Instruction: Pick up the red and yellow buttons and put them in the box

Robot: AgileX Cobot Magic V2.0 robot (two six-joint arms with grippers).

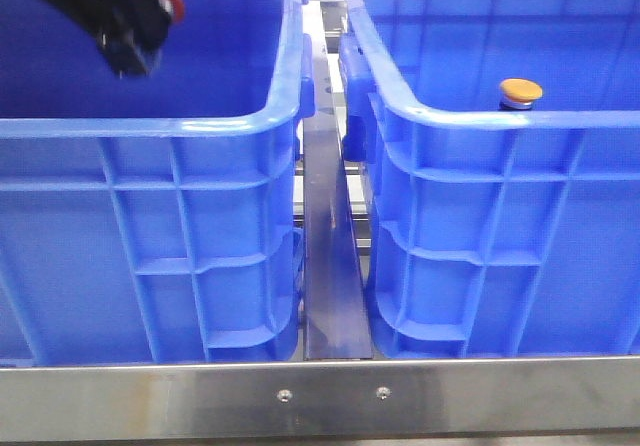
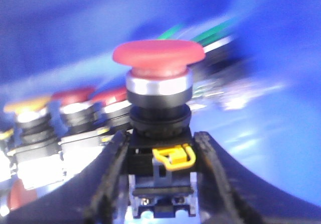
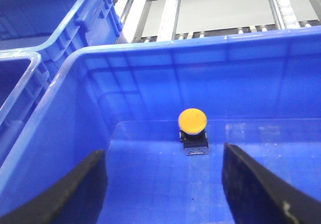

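My left gripper (image 2: 160, 151) is shut on the black body of a red button (image 2: 158, 58), whose domed cap on a silvery collar stands above the fingers. In the front view that gripper (image 1: 128, 51) hangs over the left crate's far left, the red cap (image 1: 173, 4) just showing. A yellow button (image 3: 192, 121) stands upright on the floor of the right blue box (image 3: 200, 40). My right gripper (image 3: 163, 153) is open above that floor, short of the button, with nothing between its fingers. From the front, the yellow cap (image 1: 521, 91) peeps over the box rim (image 1: 500, 118).
The left blue crate (image 1: 150, 126) holds several more buttons, one yellow (image 2: 27, 106) and two red (image 2: 75, 96), blurred behind the held one. A dark divider (image 1: 330, 266) runs between the crates. A metal rail (image 1: 330, 396) crosses the front.
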